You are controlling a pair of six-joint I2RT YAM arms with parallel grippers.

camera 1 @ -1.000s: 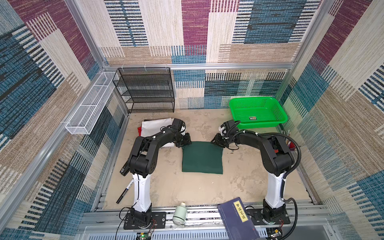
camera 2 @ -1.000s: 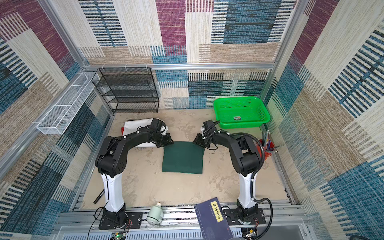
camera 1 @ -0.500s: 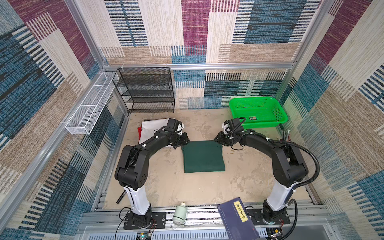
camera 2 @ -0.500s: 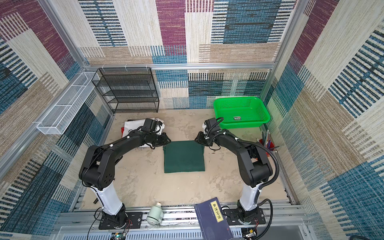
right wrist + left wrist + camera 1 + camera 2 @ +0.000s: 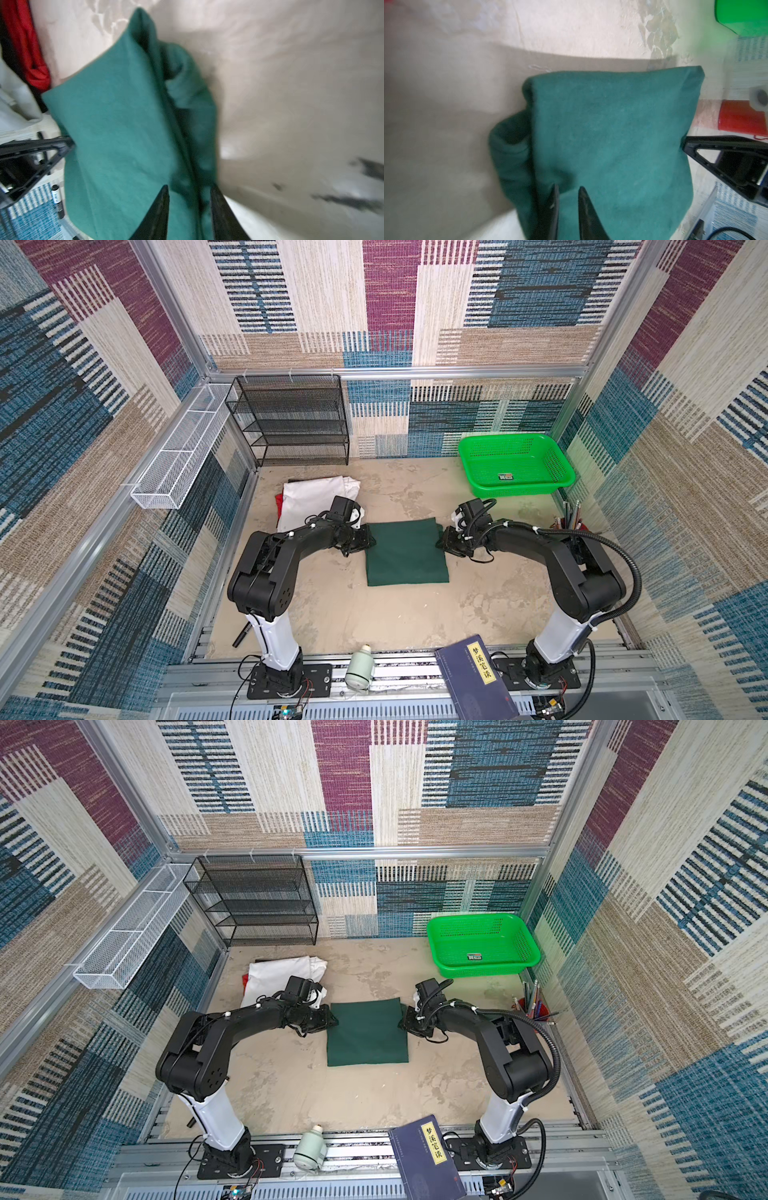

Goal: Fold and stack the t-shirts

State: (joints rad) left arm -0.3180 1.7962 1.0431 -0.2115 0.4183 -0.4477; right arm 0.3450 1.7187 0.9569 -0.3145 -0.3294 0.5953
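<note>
The left hand (image 5: 568, 205) is drawn narrow, pinched on one folded side edge of the dark green t-shirt (image 5: 405, 551). The right hand (image 5: 189, 207) stands a little wider, closed on a thicker bunch of layers at the opposite edge. Between them the shirt lies as a flat folded rectangle in the middle of the bench (image 5: 374, 614), gripped toward its far corners. It looks light, soft and limp. I judge it will sag and spill its inner layers unless both sides are held through every layer and moved together. The folded white t-shirt (image 5: 311, 497), a red t-shirt (image 5: 279, 502) showing at its edge, lies just beyond the left hand, the likely stack.
</note>
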